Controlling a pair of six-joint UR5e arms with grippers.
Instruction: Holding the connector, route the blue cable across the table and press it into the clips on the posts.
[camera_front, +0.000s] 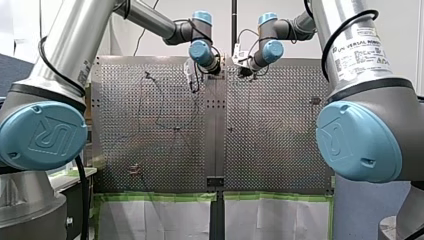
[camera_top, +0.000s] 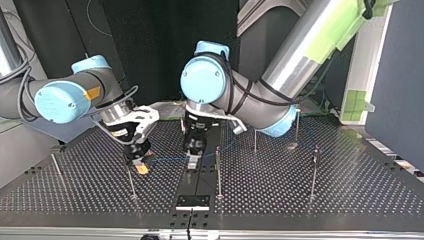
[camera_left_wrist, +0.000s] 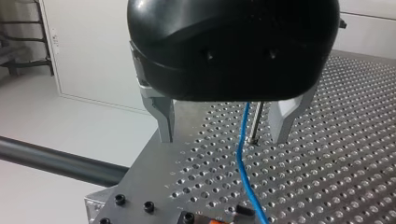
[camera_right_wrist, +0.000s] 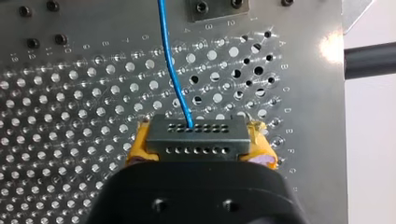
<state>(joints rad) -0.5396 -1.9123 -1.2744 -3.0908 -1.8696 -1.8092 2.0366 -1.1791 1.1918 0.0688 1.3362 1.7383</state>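
Observation:
My right gripper (camera_right_wrist: 198, 156) has its yellow pads (camera_right_wrist: 140, 148) shut on the black connector (camera_right_wrist: 196, 137). The blue cable (camera_right_wrist: 172, 65) leaves the connector and runs ahead over the perforated plate. In the top view my right gripper (camera_top: 141, 167) hangs low at the left, beside a thin post (camera_top: 132, 182), and the cable (camera_top: 167, 160) stretches to my left gripper (camera_top: 192, 161). My left gripper (camera_left_wrist: 224, 137) stands open just above the table. The cable (camera_left_wrist: 240, 154) passes loosely between its metal fingers (camera_left_wrist: 163, 119), with a post (camera_left_wrist: 255, 123) just beyond it.
Several thin posts stand on the table, such as one (camera_top: 218, 170) next to my left gripper and one (camera_top: 314, 170) further toward the top view's right. A black bracket (camera_top: 192, 201) sits at the table's near edge in the top view. The table's edge (camera_left_wrist: 140, 163) lies close to my left gripper.

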